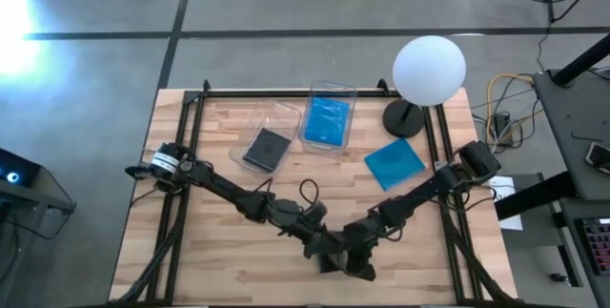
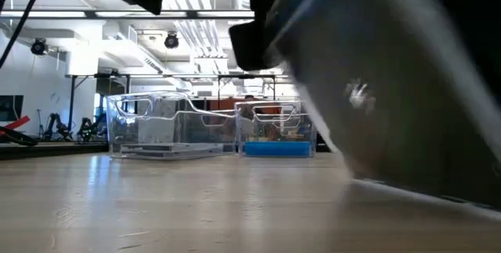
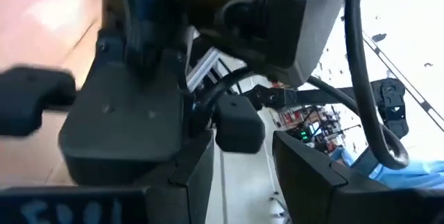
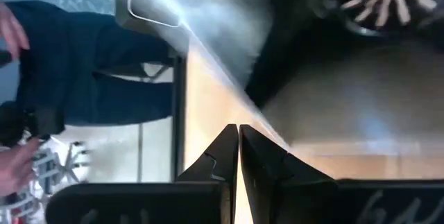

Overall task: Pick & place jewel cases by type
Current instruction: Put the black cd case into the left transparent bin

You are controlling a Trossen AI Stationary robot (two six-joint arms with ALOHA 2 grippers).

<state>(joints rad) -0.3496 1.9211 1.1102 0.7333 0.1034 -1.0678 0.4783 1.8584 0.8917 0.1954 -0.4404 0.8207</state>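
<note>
Both arms sit folded at the table's (image 1: 238, 279) front edge: left gripper (image 3: 243, 175) partly open and empty, right gripper (image 4: 239, 156) closed on nothing. One blue case (image 1: 395, 164) lies loose toward the right edge; next, likely carry it to the blue bin (image 1: 329, 117) near the back edge. The dark case (image 1: 266, 148) sits in the left bin (image 1: 250, 122).

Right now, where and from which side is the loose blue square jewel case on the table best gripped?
Probably by one edge of the flat blue square plastic jewel case, with one finger above and one below: it lies flat on the wooden table, rotated, with clear space all round.
</note>
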